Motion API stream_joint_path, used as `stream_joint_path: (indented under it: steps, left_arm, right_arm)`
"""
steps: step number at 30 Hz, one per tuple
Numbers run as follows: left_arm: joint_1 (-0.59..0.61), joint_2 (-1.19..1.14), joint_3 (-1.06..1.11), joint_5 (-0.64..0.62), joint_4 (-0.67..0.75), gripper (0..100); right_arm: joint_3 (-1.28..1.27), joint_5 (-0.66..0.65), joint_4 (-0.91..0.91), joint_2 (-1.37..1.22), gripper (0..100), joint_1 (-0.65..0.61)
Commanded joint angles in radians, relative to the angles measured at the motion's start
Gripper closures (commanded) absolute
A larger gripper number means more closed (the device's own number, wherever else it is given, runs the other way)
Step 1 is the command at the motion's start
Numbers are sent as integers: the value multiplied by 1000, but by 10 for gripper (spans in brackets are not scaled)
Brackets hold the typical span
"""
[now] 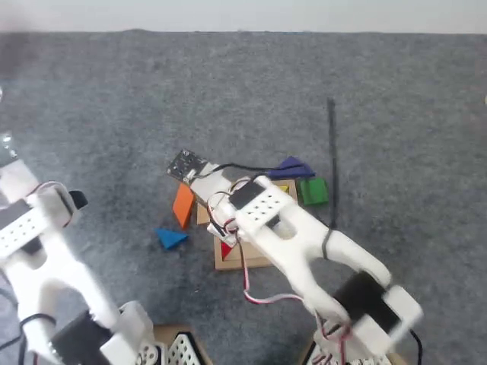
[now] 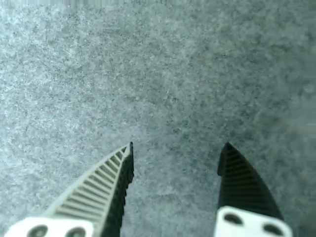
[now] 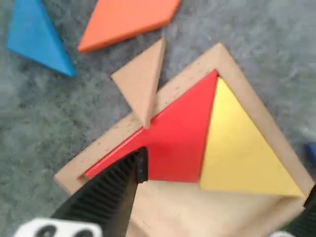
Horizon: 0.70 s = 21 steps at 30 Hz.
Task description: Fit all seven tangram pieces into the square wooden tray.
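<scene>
The square wooden tray (image 3: 98, 155) holds a red triangle (image 3: 177, 140) and a yellow triangle (image 3: 237, 148) side by side. My right gripper (image 3: 224, 180) hangs open just above them, with nothing between its fingers. A plain wooden triangle (image 3: 140, 81) lies outside on the carpet, its tip on the tray's rim. Past it lie an orange parallelogram (image 3: 126, 19) and a blue triangle (image 3: 34, 34). In the high view the right arm (image 1: 262, 209) covers most of the tray (image 1: 243, 262); a purple piece (image 1: 291, 168) and a green piece (image 1: 313, 191) lie behind it. My left gripper (image 2: 178, 148) stands open over bare carpet.
Grey carpet covers the whole table. The right arm's thin black cable shows to the right of the green piece. The left arm (image 1: 38, 228) stands at the left edge, well away from the tray. Wide open carpet stretches behind and on both sides.
</scene>
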<state>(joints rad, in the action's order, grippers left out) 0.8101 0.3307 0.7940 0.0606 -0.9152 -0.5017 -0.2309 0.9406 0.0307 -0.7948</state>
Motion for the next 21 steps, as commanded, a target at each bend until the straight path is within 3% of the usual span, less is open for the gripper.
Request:
stream_joint_path:
  steps: [1, 6, 11, 16, 21]
  left_arm:
    - [-109, 11, -148, 83, -141, 724]
    - [-362, 2, -252, 241, -333, 724]
    - [-594, -132, -259, 252, -371, 724]
    - [-672, -264, -277, 250, -325, 724]
    - [-690, -278, -282, 253, -278, 726]
  right_arm:
    - [-29, 64, 76, 242, 519, 84]
    - [-180, 74, 177, 438, 519, 297]
    - [-450, -18, 45, 564, 519, 555]
    - [-634, -92, -65, 656, 519, 710]
    - [-655, -100, -71, 680, 519, 742]
